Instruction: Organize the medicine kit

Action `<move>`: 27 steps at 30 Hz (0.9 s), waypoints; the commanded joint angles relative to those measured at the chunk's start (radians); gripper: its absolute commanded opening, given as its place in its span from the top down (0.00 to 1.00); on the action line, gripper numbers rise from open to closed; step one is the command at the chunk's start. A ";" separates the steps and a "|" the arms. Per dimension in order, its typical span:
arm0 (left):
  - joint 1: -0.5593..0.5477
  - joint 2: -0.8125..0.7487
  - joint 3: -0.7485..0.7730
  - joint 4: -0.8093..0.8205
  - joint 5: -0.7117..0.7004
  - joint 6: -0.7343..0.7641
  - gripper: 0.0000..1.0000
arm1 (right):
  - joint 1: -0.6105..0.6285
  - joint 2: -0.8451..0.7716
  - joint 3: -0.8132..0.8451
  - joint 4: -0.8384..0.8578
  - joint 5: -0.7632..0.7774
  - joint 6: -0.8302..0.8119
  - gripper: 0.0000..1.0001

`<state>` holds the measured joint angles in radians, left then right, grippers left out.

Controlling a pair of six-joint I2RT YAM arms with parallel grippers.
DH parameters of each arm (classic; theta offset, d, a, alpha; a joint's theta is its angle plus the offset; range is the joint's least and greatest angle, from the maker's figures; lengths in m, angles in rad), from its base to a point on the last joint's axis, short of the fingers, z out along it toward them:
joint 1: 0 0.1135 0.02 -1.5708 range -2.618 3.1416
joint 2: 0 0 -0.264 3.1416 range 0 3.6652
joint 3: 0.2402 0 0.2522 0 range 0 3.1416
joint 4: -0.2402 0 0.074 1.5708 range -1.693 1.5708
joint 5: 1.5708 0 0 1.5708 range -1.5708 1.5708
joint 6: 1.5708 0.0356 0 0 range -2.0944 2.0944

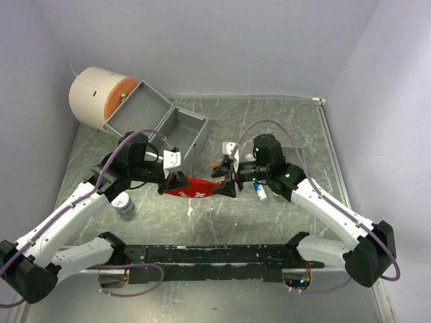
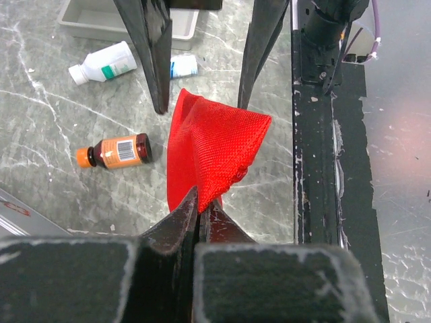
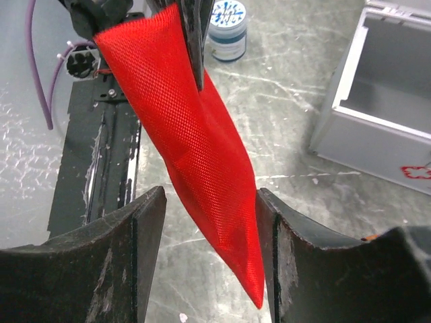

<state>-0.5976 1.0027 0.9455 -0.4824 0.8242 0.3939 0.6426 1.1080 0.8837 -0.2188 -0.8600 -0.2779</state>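
The red pouch [image 1: 195, 188] hangs stretched between both arms above the table. My left gripper [image 1: 175, 182] is shut on its left end; in the left wrist view the jaws [image 2: 201, 203] pinch the fabric edge of the pouch [image 2: 212, 145]. My right gripper [image 1: 225, 183] is open around the other end. In the right wrist view the pouch's tapered tip [image 3: 202, 155] sits between the fingers [image 3: 145, 229], lying against the right one with a gap on the left. The grey metal case [image 1: 165, 121] stands open behind them.
A white drum with an orange face [image 1: 101, 97] lies at the back left. A jar with a blue-printed white lid stands by the left arm. A white bottle [image 2: 104, 65] and an amber bottle [image 2: 114, 151] lie under the right arm. The black base rail [image 1: 215, 254] runs along the near edge.
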 commanded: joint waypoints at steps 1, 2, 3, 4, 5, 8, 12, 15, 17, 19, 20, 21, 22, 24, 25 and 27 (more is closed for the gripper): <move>-0.004 0.004 0.048 0.004 0.066 0.020 0.93 | 0.019 0.036 -0.029 0.002 -0.023 -0.001 0.47; -0.004 0.002 0.047 0.009 0.068 0.013 0.93 | 0.023 0.043 -0.027 0.003 -0.023 0.001 0.49; -0.004 0.000 0.047 0.014 0.068 0.006 0.92 | 0.028 0.050 -0.025 0.004 -0.023 0.002 0.51; -0.004 0.000 0.046 0.021 0.067 -0.010 0.93 | 0.034 0.055 -0.025 0.009 -0.023 0.006 0.53; -0.004 0.002 0.045 0.031 0.059 -0.032 0.93 | 0.037 0.060 -0.025 0.009 -0.022 0.004 0.55; -0.004 0.013 0.050 0.041 0.043 -0.053 0.90 | 0.039 0.066 -0.032 0.011 -0.026 -0.001 0.70; -0.004 0.001 0.041 0.088 -0.044 -0.119 0.60 | 0.042 0.046 -0.040 0.025 -0.027 0.034 0.94; -0.003 -0.040 0.025 0.166 -0.291 -0.243 0.02 | 0.042 0.006 -0.077 0.086 -0.005 0.123 1.00; -0.004 -0.067 0.019 0.182 -0.447 -0.275 0.02 | 0.042 -0.025 -0.113 0.141 0.024 0.199 1.00; -0.004 -0.101 0.014 0.207 -0.580 -0.307 0.02 | 0.042 -0.052 -0.149 0.202 0.085 0.300 1.00; -0.004 -0.118 0.011 0.220 -0.634 -0.324 0.02 | 0.042 -0.062 -0.164 0.232 0.126 0.356 1.00; -0.003 -0.136 0.008 0.236 -0.678 -0.339 0.02 | 0.042 -0.065 -0.173 0.252 0.172 0.411 1.00; -0.003 -0.153 0.006 0.248 -0.722 -0.351 0.02 | 0.042 -0.063 -0.171 0.258 0.230 0.467 1.00; -0.004 -0.185 0.009 0.265 -0.825 -0.400 0.02 | 0.042 -0.050 -0.148 0.252 0.359 0.584 1.00; -0.004 -0.196 0.015 0.268 -0.895 -0.437 0.02 | 0.042 -0.036 -0.132 0.245 0.407 0.631 1.00; -0.004 -0.201 0.053 0.233 -1.094 -0.550 0.02 | 0.041 -0.022 -0.102 0.244 0.481 0.722 1.00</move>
<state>-0.5976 0.8249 0.9546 -0.2829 0.1200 0.0357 0.6827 1.0679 0.7212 -0.0395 -0.6064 0.1780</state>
